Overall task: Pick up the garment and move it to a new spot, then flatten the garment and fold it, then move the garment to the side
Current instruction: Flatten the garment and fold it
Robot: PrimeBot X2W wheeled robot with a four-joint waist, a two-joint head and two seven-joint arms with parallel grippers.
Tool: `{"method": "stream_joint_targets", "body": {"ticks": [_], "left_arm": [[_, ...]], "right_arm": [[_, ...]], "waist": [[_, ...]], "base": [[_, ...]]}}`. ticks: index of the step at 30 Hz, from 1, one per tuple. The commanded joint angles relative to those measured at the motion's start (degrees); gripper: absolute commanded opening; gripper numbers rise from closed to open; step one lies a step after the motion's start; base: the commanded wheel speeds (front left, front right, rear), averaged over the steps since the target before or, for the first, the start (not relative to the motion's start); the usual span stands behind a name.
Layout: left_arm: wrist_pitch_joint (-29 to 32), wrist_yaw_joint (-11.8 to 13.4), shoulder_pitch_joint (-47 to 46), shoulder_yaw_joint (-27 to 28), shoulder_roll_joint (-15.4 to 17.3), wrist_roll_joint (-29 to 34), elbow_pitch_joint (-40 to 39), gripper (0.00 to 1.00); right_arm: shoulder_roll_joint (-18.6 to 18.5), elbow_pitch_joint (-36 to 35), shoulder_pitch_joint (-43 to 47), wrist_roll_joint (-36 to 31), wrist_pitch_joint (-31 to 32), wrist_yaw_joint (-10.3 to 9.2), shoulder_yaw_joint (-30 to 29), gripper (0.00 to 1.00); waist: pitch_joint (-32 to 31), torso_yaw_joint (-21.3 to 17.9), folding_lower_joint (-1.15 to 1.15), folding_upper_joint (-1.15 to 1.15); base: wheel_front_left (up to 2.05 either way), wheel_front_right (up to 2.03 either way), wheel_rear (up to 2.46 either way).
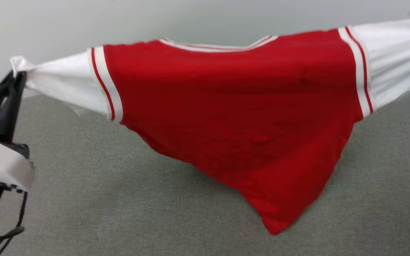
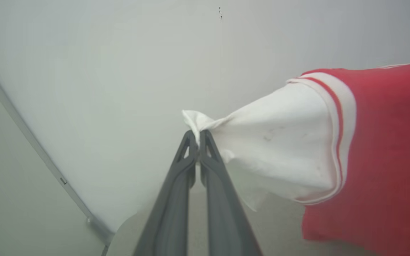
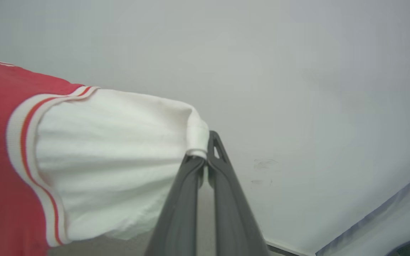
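The garment [image 1: 247, 117], a red jersey with white sleeves and red-and-white striped trim, hangs stretched in the air by its two sleeve ends. Its plain red side faces me and its lower corner droops to the grey surface [image 1: 119, 213]. My left gripper [image 1: 19, 75] is shut on the tip of one white sleeve [image 2: 276, 142], the cloth bunched between its fingertips [image 2: 198, 138]. My right gripper [image 3: 205, 151] is shut on the cuff of the other white sleeve [image 3: 119, 160]. In the head view that sleeve [image 1: 397, 60] runs off the right edge.
A grey fabric-covered surface spreads below the garment. A pale wall [image 1: 119, 21] stands close behind it. My left forearm [image 1: 2, 163] with its cables sits at the lower left edge.
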Motion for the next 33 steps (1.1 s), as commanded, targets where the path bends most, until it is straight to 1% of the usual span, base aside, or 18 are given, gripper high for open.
{"method": "stream_joint_targets", "body": {"ticks": [1,4,9,11,15,17,21,27,33], "left_arm": [[0.0,-0.3,-1.7,1.0,1.1,-0.2,-0.4,0.00],[0.5,0.0,-4.5,2.8,2.6,-0.7,-0.9,0.00],[0.9,0.4,-11.0,5.2,4.8,-0.9,-1.7,0.00],[1.0,0.2,-13.9,5.6,5.5,-1.6,-1.4,0.00],[1.9,-1.1,-20.2,5.4,7.2,-3.3,1.2,0.00],[2.0,-2.1,-23.7,5.2,8.5,-3.9,3.0,0.00],[1.4,-4.1,-31.6,3.8,9.6,-5.1,7.8,0.00],[-1.8,-6.5,-45.1,-1.1,8.7,-4.9,17.7,0.00],[-6.5,-7.5,-59.0,-6.1,6.0,-2.6,28.5,0.00]], "right_arm": [[-0.3,-0.4,-2.3,-0.6,-1.0,-0.06,-0.4,0.00],[-0.4,-1.1,-6.0,-0.8,-3.3,-0.06,0.4,0.00],[0.0,0.3,-11.9,-0.9,-5.2,-0.06,1.8,0.00],[0.3,1.1,-14.4,-1.0,-5.8,-0.07,2.3,0.00],[2.7,4.1,-20.3,0.2,-5.8,-0.06,2.4,0.00],[2.9,5.4,-23.7,-0.4,-5.9,-0.07,2.9,0.00],[2.6,8.7,-31.0,-1.9,-6.9,-0.06,4.8,0.00],[1.6,16.1,-42.5,-4.8,-8.9,-0.07,9.4,0.00],[1.6,24.2,-54.5,-7.3,-11.1,-0.06,13.0,0.00]], "waist": [[0.1,-0.2,0.00,0.00],[0.5,-0.6,0.00,0.00],[2.5,-0.9,0.00,0.00],[3.8,-0.9,0.00,0.00],[6.7,-1.0,0.00,0.00],[9.0,-1.0,0.00,0.00],[13.9,-0.4,0.00,0.00],[20.8,1.3,0.00,0.00],[27.8,2.9,0.00,0.00]], "base": [[0.00,0.00,0.00],[0.00,0.00,0.00],[0.00,0.00,0.00],[0.00,0.00,0.00],[0.00,0.00,0.00],[0.00,0.00,0.00],[0.00,0.00,0.00],[0.00,0.00,0.00],[0.00,0.00,0.00]]}}
